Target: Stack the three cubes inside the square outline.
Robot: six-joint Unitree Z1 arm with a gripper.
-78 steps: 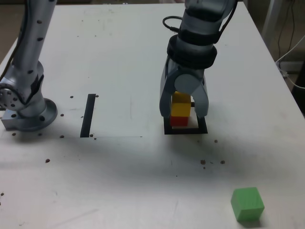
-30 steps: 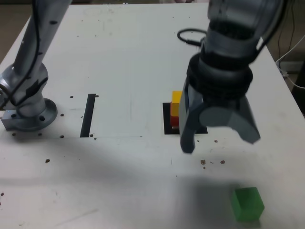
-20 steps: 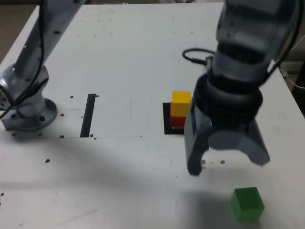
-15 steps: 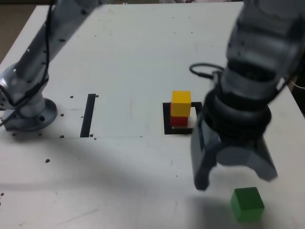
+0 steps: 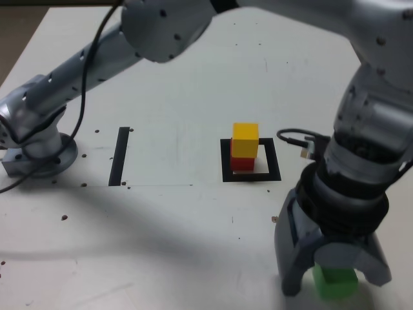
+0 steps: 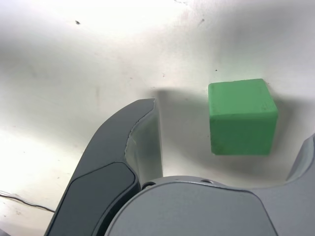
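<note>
Near the exterior view's lower right corner, 1 solid green matte cube [image 5: 335, 283] lies on the white tabletop [image 5: 174, 226], beneath the grey robot gripper [image 5: 339, 279]. Its 2 curved fingers stand wide apart, released and grasping nothing. The wrist view shows the green cube between the fingers' lines, apart from both. Toward the middle of the exterior view, 1 yellow cube [image 5: 245, 141] sits on 1 red cube [image 5: 242, 164], inside the square black tape outline [image 5: 273, 159], at its left side. No writing can be read.
</note>
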